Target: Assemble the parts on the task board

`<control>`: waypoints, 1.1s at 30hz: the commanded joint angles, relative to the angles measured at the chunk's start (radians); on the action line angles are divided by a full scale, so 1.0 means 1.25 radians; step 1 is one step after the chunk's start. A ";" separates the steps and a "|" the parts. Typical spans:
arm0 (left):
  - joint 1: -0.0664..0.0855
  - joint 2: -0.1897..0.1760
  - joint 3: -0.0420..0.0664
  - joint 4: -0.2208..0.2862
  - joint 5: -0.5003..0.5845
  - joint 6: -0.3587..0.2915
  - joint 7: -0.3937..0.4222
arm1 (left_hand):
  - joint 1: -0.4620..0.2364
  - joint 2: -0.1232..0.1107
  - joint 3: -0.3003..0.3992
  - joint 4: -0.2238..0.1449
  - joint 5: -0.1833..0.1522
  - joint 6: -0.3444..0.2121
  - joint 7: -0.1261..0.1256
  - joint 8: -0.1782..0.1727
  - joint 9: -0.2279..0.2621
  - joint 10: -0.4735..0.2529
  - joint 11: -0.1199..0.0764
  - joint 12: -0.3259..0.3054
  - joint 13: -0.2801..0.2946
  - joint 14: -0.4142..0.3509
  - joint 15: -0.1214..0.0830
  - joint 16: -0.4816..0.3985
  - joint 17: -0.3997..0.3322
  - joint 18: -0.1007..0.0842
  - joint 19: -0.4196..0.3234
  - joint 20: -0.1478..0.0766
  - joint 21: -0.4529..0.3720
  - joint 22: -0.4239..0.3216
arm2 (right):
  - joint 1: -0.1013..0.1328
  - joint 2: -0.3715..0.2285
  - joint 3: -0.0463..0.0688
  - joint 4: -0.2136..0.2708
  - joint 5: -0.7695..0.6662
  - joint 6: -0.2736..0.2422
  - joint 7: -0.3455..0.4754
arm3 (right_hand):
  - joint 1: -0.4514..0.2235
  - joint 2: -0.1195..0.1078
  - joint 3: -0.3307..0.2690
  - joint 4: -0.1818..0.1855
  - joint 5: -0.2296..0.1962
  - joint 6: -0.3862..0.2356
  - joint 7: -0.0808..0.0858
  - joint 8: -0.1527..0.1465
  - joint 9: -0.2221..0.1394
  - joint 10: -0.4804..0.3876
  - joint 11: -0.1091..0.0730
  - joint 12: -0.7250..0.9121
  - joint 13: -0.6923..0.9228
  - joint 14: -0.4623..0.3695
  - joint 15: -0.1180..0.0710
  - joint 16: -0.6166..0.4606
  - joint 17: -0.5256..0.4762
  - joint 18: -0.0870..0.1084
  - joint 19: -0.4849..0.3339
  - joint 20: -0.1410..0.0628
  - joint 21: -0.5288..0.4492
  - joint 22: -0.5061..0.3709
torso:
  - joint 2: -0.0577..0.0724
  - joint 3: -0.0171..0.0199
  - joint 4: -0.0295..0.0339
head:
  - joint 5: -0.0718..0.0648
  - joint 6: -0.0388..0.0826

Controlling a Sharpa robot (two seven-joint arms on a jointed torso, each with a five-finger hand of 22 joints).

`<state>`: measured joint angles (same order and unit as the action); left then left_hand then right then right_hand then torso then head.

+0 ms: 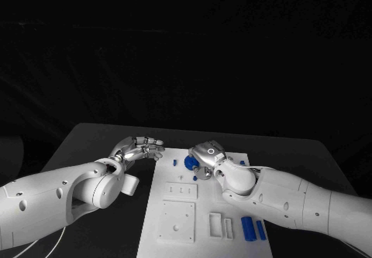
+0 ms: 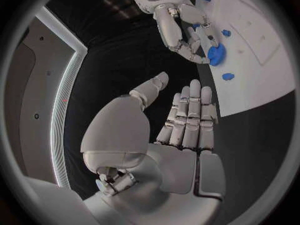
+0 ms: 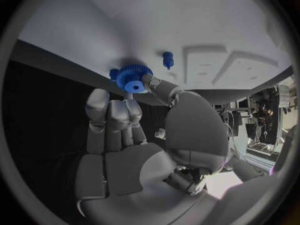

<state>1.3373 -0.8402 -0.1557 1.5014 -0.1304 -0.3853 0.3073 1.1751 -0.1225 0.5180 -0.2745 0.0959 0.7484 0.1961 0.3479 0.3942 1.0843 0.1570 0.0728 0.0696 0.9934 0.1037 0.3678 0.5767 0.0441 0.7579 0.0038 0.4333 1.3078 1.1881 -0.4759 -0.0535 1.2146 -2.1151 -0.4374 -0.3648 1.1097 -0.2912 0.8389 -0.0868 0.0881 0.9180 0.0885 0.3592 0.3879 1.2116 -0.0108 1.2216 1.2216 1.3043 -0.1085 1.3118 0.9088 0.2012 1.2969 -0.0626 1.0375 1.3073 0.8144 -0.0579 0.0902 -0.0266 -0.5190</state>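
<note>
Black table, white task board: right hand pinching blue gear, left hand spread.

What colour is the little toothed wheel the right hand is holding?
Blue. The gear, pinched by the right hand, shows best in the right wrist view.

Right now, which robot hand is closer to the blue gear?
The right robot hand. It pinches the blue gear over the task board. The left robot hand is open, off the board's edge, beside it and apart from the gear.
</note>
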 commanded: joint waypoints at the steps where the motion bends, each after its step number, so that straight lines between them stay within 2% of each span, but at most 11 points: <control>1: 0.001 0.003 0.001 0.001 0.001 0.006 0.003 | -0.009 -0.001 0.004 0.002 0.003 0.002 0.004 -0.005 -0.001 -0.001 0.003 -0.004 -0.001 -0.003 0.004 -0.004 0.001 0.013 -0.002 0.003 0.005 0.015 | -0.003 0.001 -0.003 -0.008 -0.001 0.019 0.001 | 0.006 -0.005 0.000 0.002 -0.006 0.068 0.011 0.000 0.001 -0.006 0.001 -0.004 -0.001 -0.001 -0.006 -0.003 0.001 0.048 -0.002 -0.005 0.004 0.011 | 0.000 0.0002 -0.0005 | 0.000 0.000; 7: 0.001 0.003 0.001 -0.001 0.001 0.007 0.002 | -0.009 -0.001 0.004 0.002 0.003 0.002 0.004 -0.005 -0.001 -0.001 0.003 -0.004 -0.001 -0.003 0.004 -0.005 0.001 0.013 -0.003 0.003 0.005 0.016 | -0.002 0.006 -0.003 -0.021 0.008 0.020 0.010 | 0.005 -0.005 -0.001 0.001 -0.008 0.067 0.011 -0.001 0.000 -0.008 0.002 -0.007 -0.003 -0.001 -0.006 -0.004 0.001 0.048 -0.003 -0.004 0.003 0.011 | 0.000 0.0000 -0.0001 | 0.000 -0.001; 17: 0.001 0.006 0.001 -0.003 0.001 0.007 0.002 | -0.010 -0.001 0.004 0.002 0.003 0.002 0.004 -0.005 -0.001 -0.002 0.003 -0.004 -0.001 -0.003 0.004 -0.005 0.002 0.013 -0.003 0.003 0.005 0.016 | -0.002 0.012 -0.003 -0.020 0.037 0.030 0.034 | -0.003 -0.006 -0.012 -0.006 -0.017 0.057 0.015 -0.007 -0.002 -0.015 0.005 -0.016 -0.010 -0.002 -0.003 -0.007 0.002 0.048 -0.006 -0.003 0.004 0.012 | 0.000 -0.0004 -0.0004 | 0.000 -0.003; 26: 0.001 0.007 0.001 -0.005 0.001 0.006 0.002 | -0.010 -0.001 0.004 0.002 0.003 0.002 0.004 -0.005 -0.001 -0.002 0.003 -0.004 -0.001 -0.003 0.004 -0.005 0.002 0.013 -0.003 0.003 0.005 0.016 | -0.001 0.012 -0.003 -0.018 0.065 0.023 0.043 | -0.009 -0.007 -0.030 -0.019 -0.018 0.018 0.027 -0.029 -0.011 -0.018 0.017 -0.022 -0.015 -0.001 0.008 -0.010 0.005 0.048 -0.009 -0.004 0.003 0.011 | 0.000 -0.0006 -0.0004 | 0.000 -0.005; 33: 0.001 0.008 0.001 -0.007 0.000 0.007 -0.001 | -0.009 -0.001 0.005 0.001 0.003 0.002 0.004 -0.006 -0.001 -0.002 0.003 -0.004 -0.001 -0.003 0.004 -0.006 0.002 0.014 -0.003 0.003 0.005 0.016 | 0.000 0.010 -0.003 -0.025 0.091 0.023 0.045 | -0.032 -0.008 -0.058 -0.021 -0.028 0.005 0.031 -0.035 -0.013 -0.013 0.019 -0.017 -0.010 -0.001 0.011 -0.010 0.007 0.048 -0.009 -0.003 0.005 0.012 | 0.000 -0.0007 -0.0001 | -0.001 -0.006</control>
<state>1.3373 -0.8332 -0.1557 1.4924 -0.1304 -0.3850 0.3046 1.1751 -0.1225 0.5180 -0.2745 0.0959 0.7484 0.1960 0.3479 0.3943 1.0843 0.1570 0.0728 0.0696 0.9934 0.1037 0.3678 0.5784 0.0434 0.7579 0.0037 0.4333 1.3075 1.1914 -0.4617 -0.0540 1.1861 -2.0318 -0.4341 -0.3256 1.0754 -0.3012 0.7711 -0.1129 0.0570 0.9060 0.1042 0.3184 0.3716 1.1954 0.0091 1.1982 1.2081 1.3038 -0.1016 1.3029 0.9166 0.2015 1.2927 -0.0660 1.0374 1.3079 0.8140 -0.0585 0.0898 -0.0280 -0.5258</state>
